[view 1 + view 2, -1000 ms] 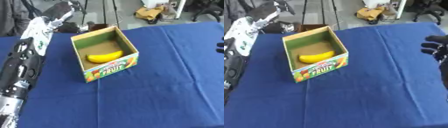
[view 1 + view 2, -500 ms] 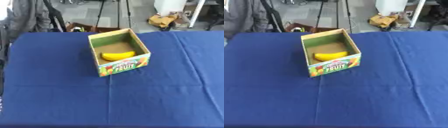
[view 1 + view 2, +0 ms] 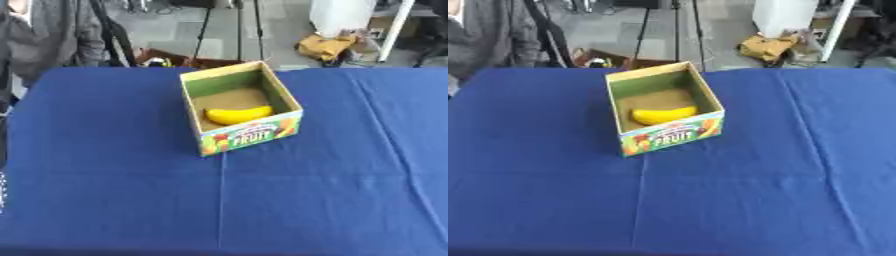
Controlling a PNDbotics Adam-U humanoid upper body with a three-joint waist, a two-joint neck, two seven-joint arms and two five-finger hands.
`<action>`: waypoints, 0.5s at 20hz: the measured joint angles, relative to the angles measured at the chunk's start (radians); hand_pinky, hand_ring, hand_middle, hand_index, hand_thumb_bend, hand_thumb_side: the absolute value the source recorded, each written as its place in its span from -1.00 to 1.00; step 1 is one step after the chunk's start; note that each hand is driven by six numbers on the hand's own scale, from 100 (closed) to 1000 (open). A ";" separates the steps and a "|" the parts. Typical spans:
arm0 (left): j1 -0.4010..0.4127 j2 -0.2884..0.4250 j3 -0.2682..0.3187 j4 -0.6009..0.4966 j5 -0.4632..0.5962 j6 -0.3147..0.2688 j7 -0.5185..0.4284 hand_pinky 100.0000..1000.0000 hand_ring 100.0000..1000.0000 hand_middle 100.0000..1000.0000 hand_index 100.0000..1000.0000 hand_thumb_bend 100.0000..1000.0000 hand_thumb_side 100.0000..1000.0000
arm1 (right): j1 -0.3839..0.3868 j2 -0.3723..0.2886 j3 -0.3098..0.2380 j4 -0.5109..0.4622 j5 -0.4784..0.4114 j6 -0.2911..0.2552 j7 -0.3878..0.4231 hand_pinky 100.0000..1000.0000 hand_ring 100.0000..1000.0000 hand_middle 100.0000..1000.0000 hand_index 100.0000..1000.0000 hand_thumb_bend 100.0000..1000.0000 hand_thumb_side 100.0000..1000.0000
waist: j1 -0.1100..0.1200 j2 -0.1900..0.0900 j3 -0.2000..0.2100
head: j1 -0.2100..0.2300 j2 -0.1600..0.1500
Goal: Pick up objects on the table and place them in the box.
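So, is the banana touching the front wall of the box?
Cannot tell. In the left eye view the banana lies in the box, but the box's front wall hides its lower edge, so neither contact nor gap shows.

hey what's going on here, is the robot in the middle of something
Nothing is being handled at this moment. Neither robot hand shows in either view. An open cardboard fruit box stands on the blue tablecloth, and a yellow banana lies inside it on the box floor. No other loose objects show on the cloth, so the packing job looks done or paused.
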 measured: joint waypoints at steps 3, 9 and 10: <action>0.041 0.028 0.000 -0.074 0.044 -0.043 0.045 0.89 0.68 0.67 0.73 -0.52 1.00 | -0.071 0.000 0.047 -0.002 0.045 -0.045 -0.045 0.78 0.88 0.83 0.79 -1.00 1.00 | 0.000 0.009 -0.009 | 0.012 0.000; 0.109 0.086 0.000 -0.214 0.130 -0.022 0.130 0.89 0.64 0.61 0.72 -0.65 1.00 | -0.090 0.005 0.105 -0.004 0.130 -0.127 -0.125 0.77 0.78 0.66 0.69 -1.00 1.00 | 0.000 0.010 -0.015 | 0.054 0.000; 0.121 0.093 0.000 -0.239 0.145 -0.009 0.144 0.89 0.64 0.60 0.72 -0.65 1.00 | -0.079 0.009 0.110 -0.004 0.144 -0.143 -0.139 0.76 0.77 0.65 0.68 -1.00 1.00 | 0.000 0.010 -0.015 | 0.059 0.000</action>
